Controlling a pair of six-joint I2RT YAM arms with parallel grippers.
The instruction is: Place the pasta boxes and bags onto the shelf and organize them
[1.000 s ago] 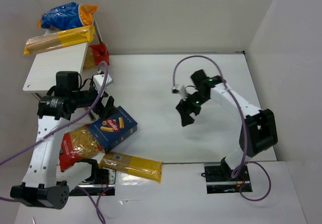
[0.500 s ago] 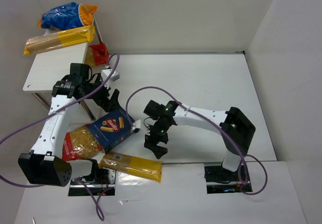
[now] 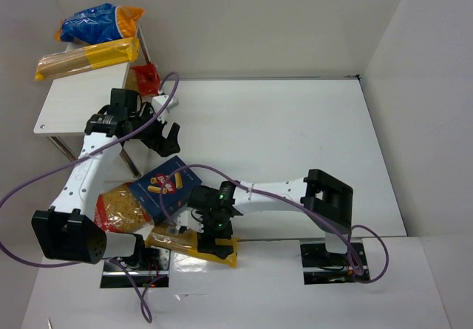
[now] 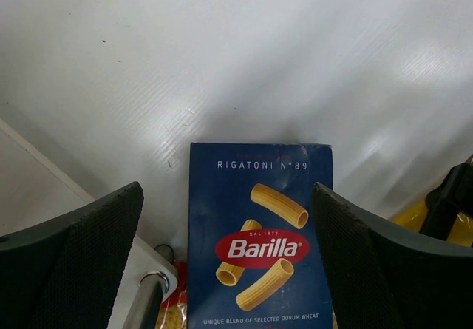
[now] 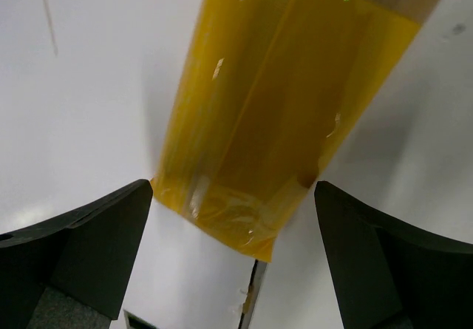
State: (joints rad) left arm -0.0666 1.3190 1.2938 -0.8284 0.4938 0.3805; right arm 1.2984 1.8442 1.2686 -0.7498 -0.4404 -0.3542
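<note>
A dark blue Barilla box [image 3: 168,188] lies on the floor, also in the left wrist view [image 4: 259,240]. My left gripper [image 3: 164,138] is open above its far end, empty. A yellow spaghetti bag [image 3: 181,242] lies near the front edge. My right gripper [image 3: 211,234] is open over that bag's right end [image 5: 273,122], fingers either side, not closed on it. A clear red-ended bag of short pasta [image 3: 114,211] lies left of the box. On the shelf's white top board [image 3: 81,100] lie another spaghetti bag [image 3: 89,57] and a blue-orange bag [image 3: 100,22].
A red-ended bag [image 3: 145,77] sits low behind the shelf by the back wall. A shelf leg [image 4: 140,303] stands just left of the box. White walls enclose the back and right. Purple cables loop from both arms.
My right arm has swung left and down from mid-floor to over the spaghetti bag's right end. My left gripper has come down and moved back toward the shelf, away from the box.
</note>
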